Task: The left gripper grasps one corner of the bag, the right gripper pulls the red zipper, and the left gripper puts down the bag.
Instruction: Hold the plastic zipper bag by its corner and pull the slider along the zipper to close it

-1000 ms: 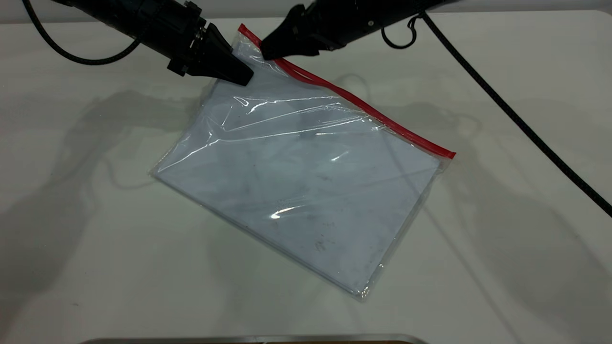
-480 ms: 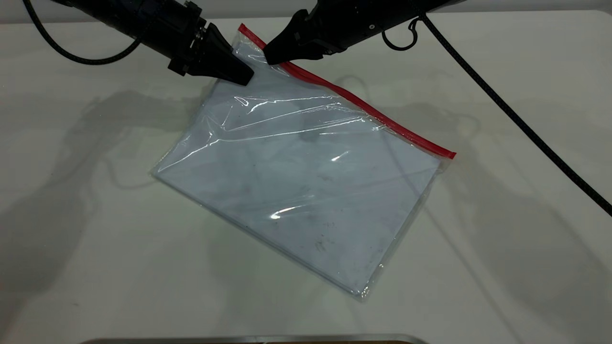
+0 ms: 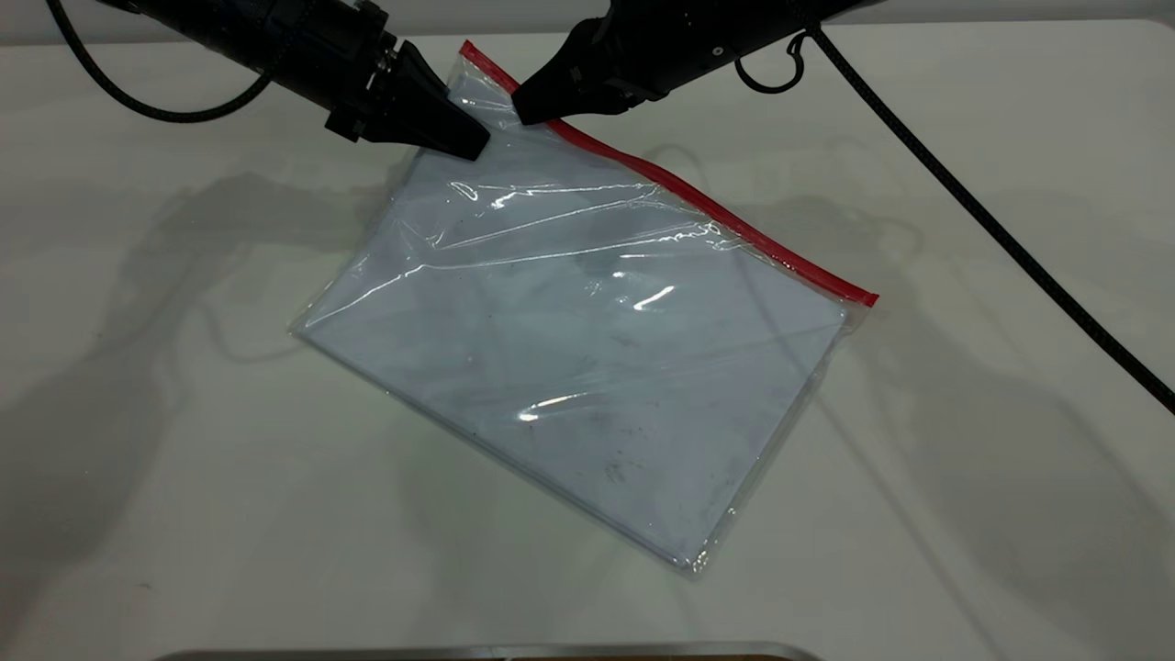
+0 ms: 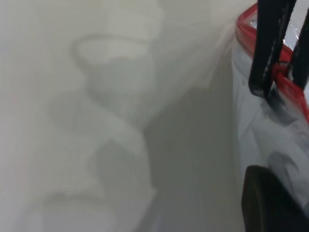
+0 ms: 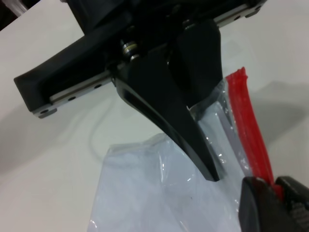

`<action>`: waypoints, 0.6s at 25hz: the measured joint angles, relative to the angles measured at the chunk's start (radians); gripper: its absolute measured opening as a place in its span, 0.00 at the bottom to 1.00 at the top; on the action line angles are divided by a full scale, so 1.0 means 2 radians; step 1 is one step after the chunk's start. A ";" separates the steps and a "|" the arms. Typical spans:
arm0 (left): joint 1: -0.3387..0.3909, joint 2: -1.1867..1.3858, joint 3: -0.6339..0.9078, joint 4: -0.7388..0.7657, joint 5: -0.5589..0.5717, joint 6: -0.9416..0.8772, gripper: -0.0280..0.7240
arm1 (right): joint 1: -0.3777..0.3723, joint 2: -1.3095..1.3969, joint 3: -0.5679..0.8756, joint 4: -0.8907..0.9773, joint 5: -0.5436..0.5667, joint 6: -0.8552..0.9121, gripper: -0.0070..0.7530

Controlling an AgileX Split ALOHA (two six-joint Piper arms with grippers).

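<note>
The bag (image 3: 587, 358), a clear pouch with white sheets inside, lies slanted on the white table. Its red zipper (image 3: 716, 216) runs along the far right long edge. The left gripper (image 3: 473, 147) is shut on the clear plastic just below the red-ended corner (image 3: 470, 53), which is raised a little. The right wrist view shows its fingers (image 5: 203, 154) pinching the bag's edge beside the red strip (image 5: 246, 125). The right gripper (image 3: 525, 112) is shut on the red zipper close to that corner; red shows between its fingertips (image 5: 256, 203). It also shows in the left wrist view (image 4: 280, 72).
The right arm's thick black cable (image 3: 991, 229) trails across the table's far right. The left arm's thin cable (image 3: 138, 106) loops at the far left. A metal edge (image 3: 486, 652) lies along the table's front.
The right gripper has closed on the zipper, barely moving. The open bulge in the red strip beside it has flattened. The left gripper holds its place.
</note>
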 joint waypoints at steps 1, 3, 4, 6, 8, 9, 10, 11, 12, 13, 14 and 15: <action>0.001 0.000 0.000 0.000 0.001 0.000 0.11 | 0.000 0.000 0.000 -0.002 0.000 0.000 0.06; 0.005 0.000 0.000 -0.004 0.003 0.000 0.11 | 0.000 0.000 -0.001 -0.005 0.001 0.000 0.06; 0.006 0.000 0.000 -0.008 0.009 0.000 0.11 | -0.001 0.000 -0.001 -0.006 0.002 0.000 0.06; 0.014 0.000 0.000 -0.017 0.018 0.000 0.11 | -0.003 0.000 -0.001 -0.006 0.004 0.000 0.06; 0.024 0.000 0.000 -0.037 0.031 0.000 0.11 | -0.008 0.000 -0.002 -0.004 0.008 0.000 0.06; 0.029 -0.001 0.000 -0.046 0.035 0.000 0.11 | -0.010 0.001 -0.001 -0.004 0.010 0.000 0.06; 0.034 -0.001 0.000 -0.055 0.041 0.000 0.11 | -0.013 0.001 -0.001 -0.002 0.013 0.000 0.06; 0.038 -0.001 0.000 -0.062 0.047 0.000 0.11 | -0.017 0.002 -0.002 -0.001 0.017 0.000 0.06; 0.042 -0.001 0.000 -0.070 0.051 0.000 0.11 | -0.020 0.004 -0.002 0.000 0.019 0.000 0.06; 0.046 -0.001 0.000 -0.076 0.053 0.000 0.11 | -0.023 0.006 -0.002 0.000 0.021 0.000 0.06; 0.049 -0.001 0.000 -0.083 0.055 0.001 0.11 | -0.026 0.007 -0.002 0.000 0.023 0.000 0.06; 0.053 -0.001 0.000 -0.088 0.056 0.002 0.11 | -0.030 0.009 -0.002 0.000 0.024 0.000 0.06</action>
